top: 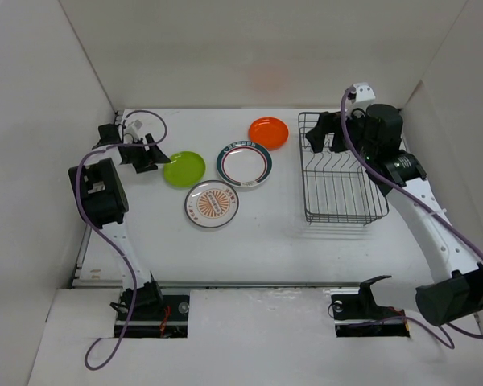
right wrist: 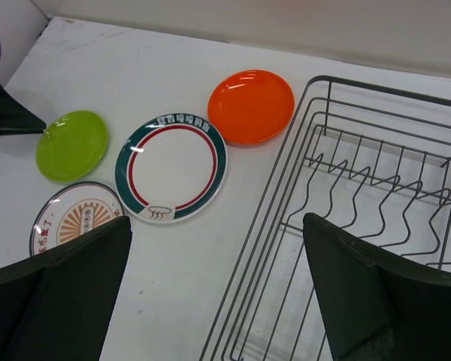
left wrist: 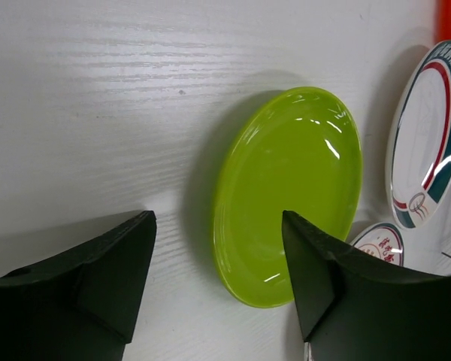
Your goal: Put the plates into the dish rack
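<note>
Left gripper (top: 150,155) sits low near the table's (top: 266,249) left edge, jaws spread wide, straddling the near rim of the green plate (left wrist: 293,180). Whether a finger touches it is hard to call. All four plates lie flat on the table, none in the rack (top: 346,219). The orange one (top: 268,133) is by the far edge, just left of the rack, with the banded plate (top: 244,165) and sunburst plate (top: 212,203) mid-table, so close that contact can't be judged. The left wrist view crops orange to a sliver and hides most of the sunburst behind a finger. Right gripper (right wrist: 216,222) hovers wide open over the rack's far-left corner, holding nothing. The rack stands by the right edge, its far-right corner lost under the arm.
</note>
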You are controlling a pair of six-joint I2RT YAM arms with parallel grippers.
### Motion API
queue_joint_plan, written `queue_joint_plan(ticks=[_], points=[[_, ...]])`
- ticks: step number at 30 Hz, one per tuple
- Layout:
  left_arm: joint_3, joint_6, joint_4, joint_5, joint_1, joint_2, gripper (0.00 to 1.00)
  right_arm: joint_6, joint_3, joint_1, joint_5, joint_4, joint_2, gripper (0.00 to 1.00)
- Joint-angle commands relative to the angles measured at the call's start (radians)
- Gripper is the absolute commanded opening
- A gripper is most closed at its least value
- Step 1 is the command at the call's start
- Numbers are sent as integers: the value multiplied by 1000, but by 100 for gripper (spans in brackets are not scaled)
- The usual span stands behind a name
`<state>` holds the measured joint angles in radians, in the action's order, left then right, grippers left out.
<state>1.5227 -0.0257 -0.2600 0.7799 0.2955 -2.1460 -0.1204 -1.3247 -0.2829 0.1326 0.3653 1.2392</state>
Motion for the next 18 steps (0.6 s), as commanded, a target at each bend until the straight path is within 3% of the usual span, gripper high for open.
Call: queue_joint_plan(ticks=[1,14,18], points=[[17,9,-28,-13,-12,-35,63,-2,10,-6,19,-71,2,100],[8,9,-38,-22,-52,-45,51,-2,39,-6,29,-80,2,100],[8,9,-48,-53,-52,-45,29,-12,59,-6,29,-89,-17,100]])
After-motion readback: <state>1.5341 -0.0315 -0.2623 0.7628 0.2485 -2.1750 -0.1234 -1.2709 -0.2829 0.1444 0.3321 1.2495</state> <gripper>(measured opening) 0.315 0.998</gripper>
